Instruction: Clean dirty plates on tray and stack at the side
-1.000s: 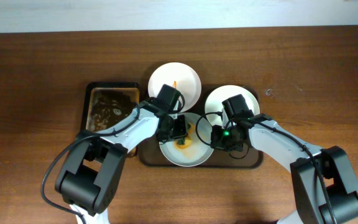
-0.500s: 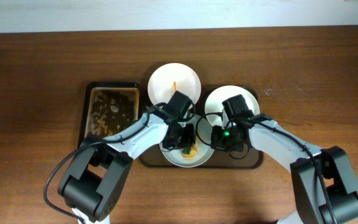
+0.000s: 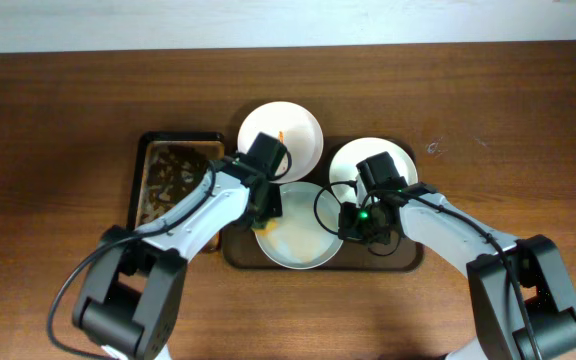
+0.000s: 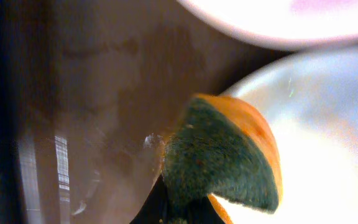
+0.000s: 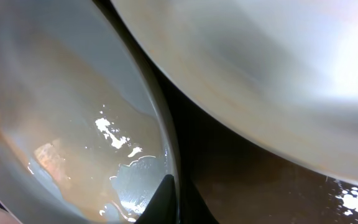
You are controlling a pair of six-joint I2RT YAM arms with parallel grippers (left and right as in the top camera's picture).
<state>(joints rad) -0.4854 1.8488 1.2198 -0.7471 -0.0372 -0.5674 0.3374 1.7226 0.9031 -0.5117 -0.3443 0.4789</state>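
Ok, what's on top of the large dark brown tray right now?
Three round white plates: the back left plate, the right plate and the front plate. The large dark brown rectangular tray's floor is mostly hidden beneath them and both arms.

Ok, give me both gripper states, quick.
Left gripper: shut on the sponge.
Right gripper: shut on the front plate, at its rim.

No readable text, label, brand, number or sign shows in any view, neither overhead nor from either wrist camera.
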